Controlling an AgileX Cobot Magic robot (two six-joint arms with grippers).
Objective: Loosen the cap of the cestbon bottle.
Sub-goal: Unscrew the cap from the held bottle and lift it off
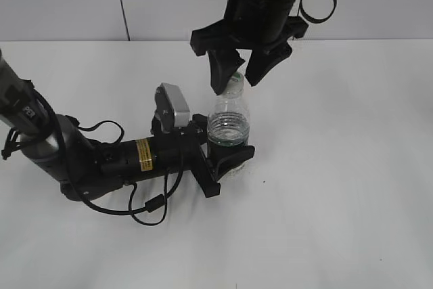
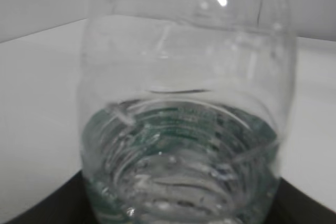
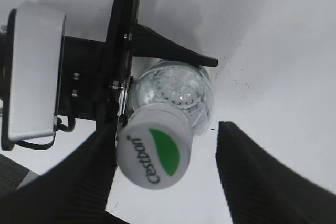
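Observation:
The cestbon bottle [image 1: 228, 121] stands upright on the white table, clear with a dark green label band low down. My left gripper [image 1: 226, 160] is shut on its lower body; in the left wrist view the bottle [image 2: 184, 114] fills the frame. The white cap with a green mark [image 3: 155, 152] tops the neck and is mostly hidden in the exterior view [image 1: 237, 77]. My right gripper [image 1: 235, 72] hangs over the bottle, open, with its fingers either side of the cap; in the right wrist view [image 3: 165, 174] the left finger is next to the cap and the right finger stands apart.
The white table [image 1: 338, 187] stretches around the bottle. The left arm with its cables [image 1: 101, 160] lies along the table to the left. A grey wall [image 1: 67, 1] stands behind.

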